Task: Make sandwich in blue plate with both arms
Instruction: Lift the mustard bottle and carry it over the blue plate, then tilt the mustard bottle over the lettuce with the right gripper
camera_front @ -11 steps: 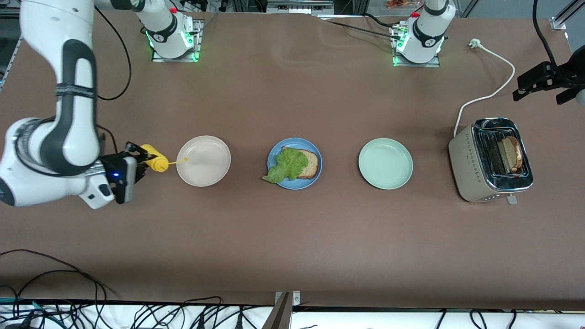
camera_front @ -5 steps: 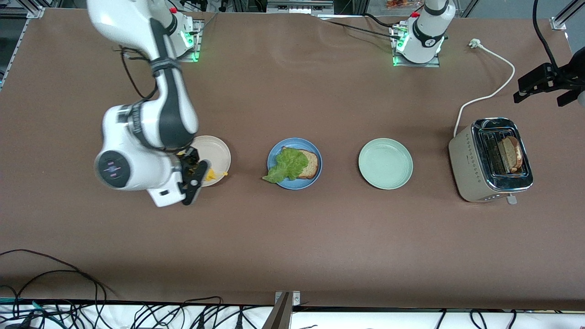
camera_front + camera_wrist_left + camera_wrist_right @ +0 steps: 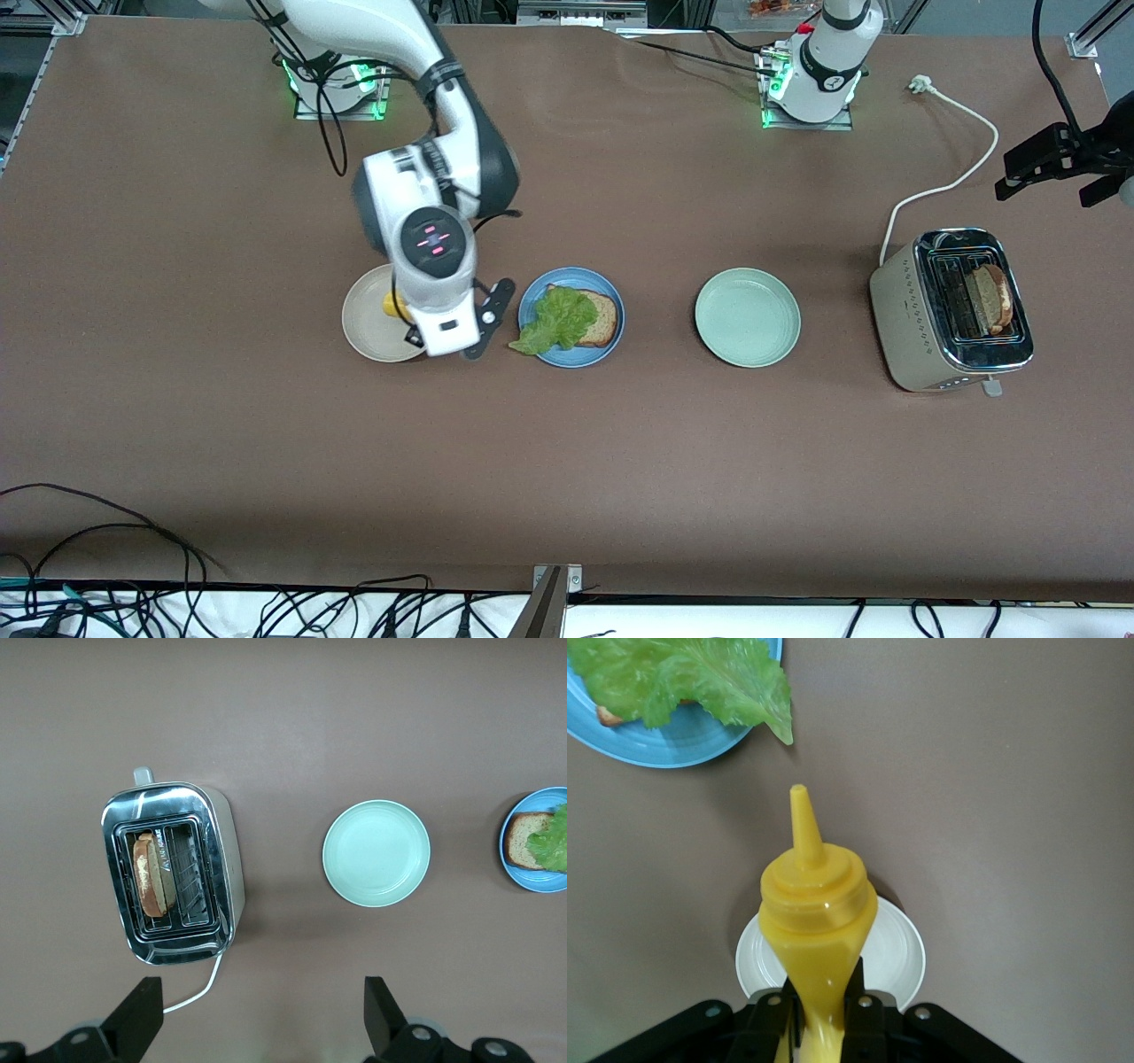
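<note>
Sandwich point(image 3: 571, 321) sauce has been carried closer: yellow squeeze bottle point(image 3: 815, 912), pinched by right gripper point(image 3: 818, 1014), now hangs over beige-white plate point(image 3: 365, 332) beside blue plate point(image 3: 567, 358); left gripper point(image 3: 261, 1019) waits spread.

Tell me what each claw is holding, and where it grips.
Right claw pinches the yellow plastic squeeze bottle at its lower body, nozzle pointing away. Left claw holds nothing.

Right arm point(image 3: 425, 230) overhangs beige plate point(image 3: 368, 332); blue plate point(image 3: 571, 354) unobstructed above (lettuce point(image 3: 558, 321) topmost).
</note>
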`<action>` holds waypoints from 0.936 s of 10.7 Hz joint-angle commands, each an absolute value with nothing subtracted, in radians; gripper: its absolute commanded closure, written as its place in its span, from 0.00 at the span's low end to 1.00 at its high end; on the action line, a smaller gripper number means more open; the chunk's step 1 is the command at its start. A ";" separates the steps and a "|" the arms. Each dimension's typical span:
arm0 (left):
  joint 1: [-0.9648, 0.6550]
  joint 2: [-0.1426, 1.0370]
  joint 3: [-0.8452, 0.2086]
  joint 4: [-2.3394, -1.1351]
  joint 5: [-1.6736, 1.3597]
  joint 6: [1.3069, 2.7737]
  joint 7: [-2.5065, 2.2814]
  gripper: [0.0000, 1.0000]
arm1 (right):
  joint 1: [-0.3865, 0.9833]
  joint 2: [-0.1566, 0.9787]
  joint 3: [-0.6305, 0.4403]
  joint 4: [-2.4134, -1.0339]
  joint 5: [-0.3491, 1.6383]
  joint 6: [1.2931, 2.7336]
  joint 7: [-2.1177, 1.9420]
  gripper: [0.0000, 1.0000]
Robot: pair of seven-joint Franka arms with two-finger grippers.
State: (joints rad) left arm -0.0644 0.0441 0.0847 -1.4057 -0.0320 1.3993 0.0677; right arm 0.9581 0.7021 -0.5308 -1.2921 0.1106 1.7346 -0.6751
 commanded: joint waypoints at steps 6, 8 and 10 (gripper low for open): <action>-0.063 0.054 0.081 -1.379 -0.011 1.396 0.078 0.00 | 1.298 0.894 -0.540 -1.275 -0.437 1.684 -0.261 0.80; -0.063 0.052 0.081 -1.379 -0.011 1.396 0.080 0.00 | 1.307 0.913 -0.537 -1.278 -0.495 1.684 -0.284 0.80; -0.063 0.054 0.081 -1.379 -0.009 1.396 0.080 0.00 | 1.312 0.919 -0.537 -1.278 -0.505 1.686 -0.288 0.80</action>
State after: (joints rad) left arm -0.0639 0.0454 0.0846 -1.4030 -0.0320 1.4003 0.0683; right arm 1.2991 0.9078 -0.5227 -1.2959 -0.4771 1.7030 -0.2680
